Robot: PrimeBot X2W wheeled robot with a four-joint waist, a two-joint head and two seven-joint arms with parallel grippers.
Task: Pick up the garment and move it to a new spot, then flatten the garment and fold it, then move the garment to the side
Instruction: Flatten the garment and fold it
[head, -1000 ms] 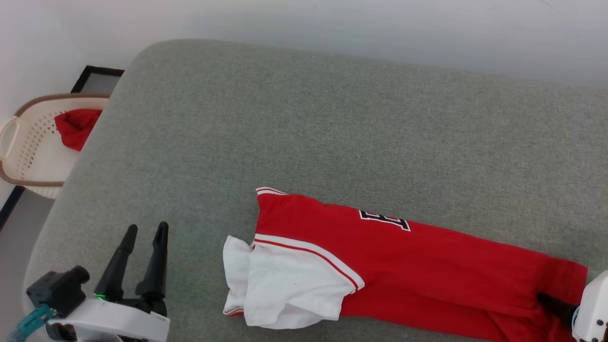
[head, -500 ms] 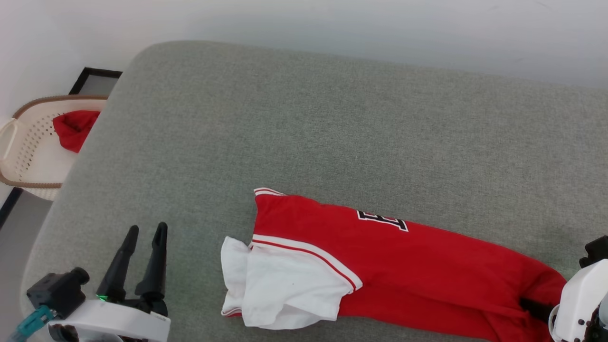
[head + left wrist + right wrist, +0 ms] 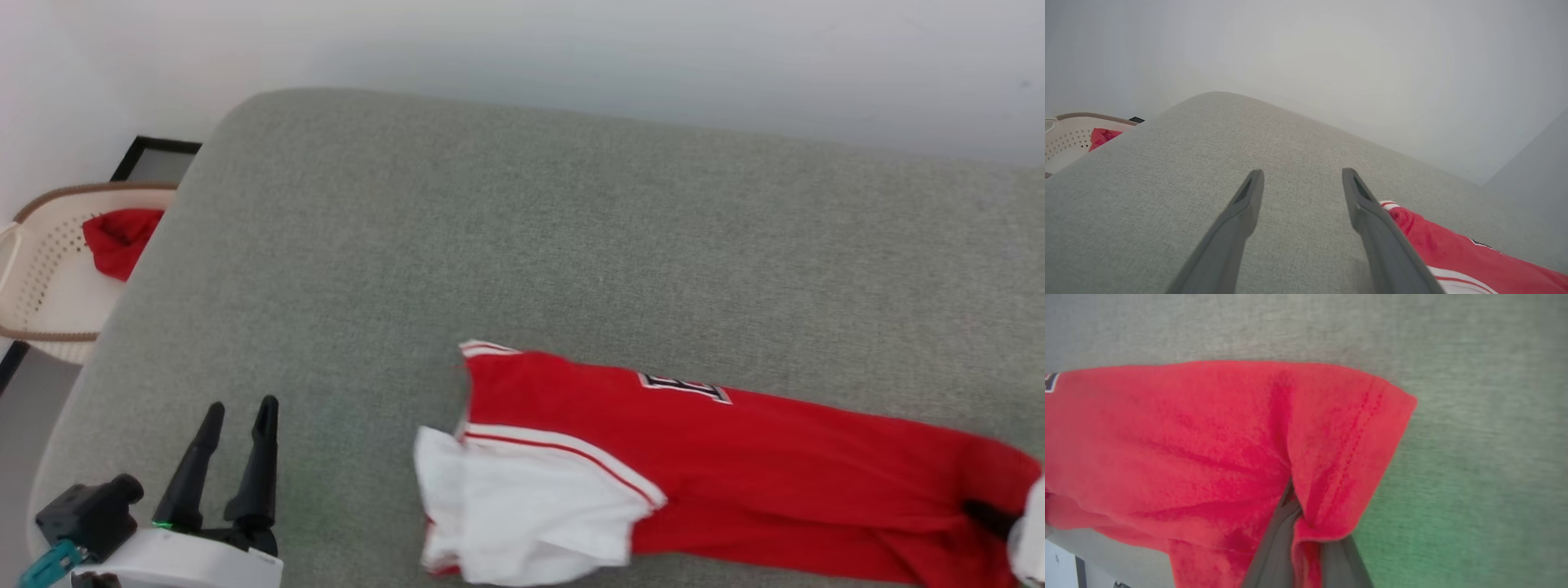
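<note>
The garment, a red jersey with a white sleeve and black-white lettering, lies as a long band across the near part of the grey cushion. My right gripper is at the band's right end, shut on the red hem. In the right wrist view both fingers pinch a fold of the garment beside the stitched hem. My left gripper stands open over bare cushion, left of the white sleeve, holding nothing. In the left wrist view that gripper is spread, with the garment to its right.
A cream perforated basket stands on the floor off the cushion's left edge, with a small plain red cloth inside. The same basket appears at the left of the left wrist view. A pale wall runs behind the cushion.
My right gripper has shut on the hem and drawn the garment a little to the right. The head view has shifted too. The left gripper stays open.
</note>
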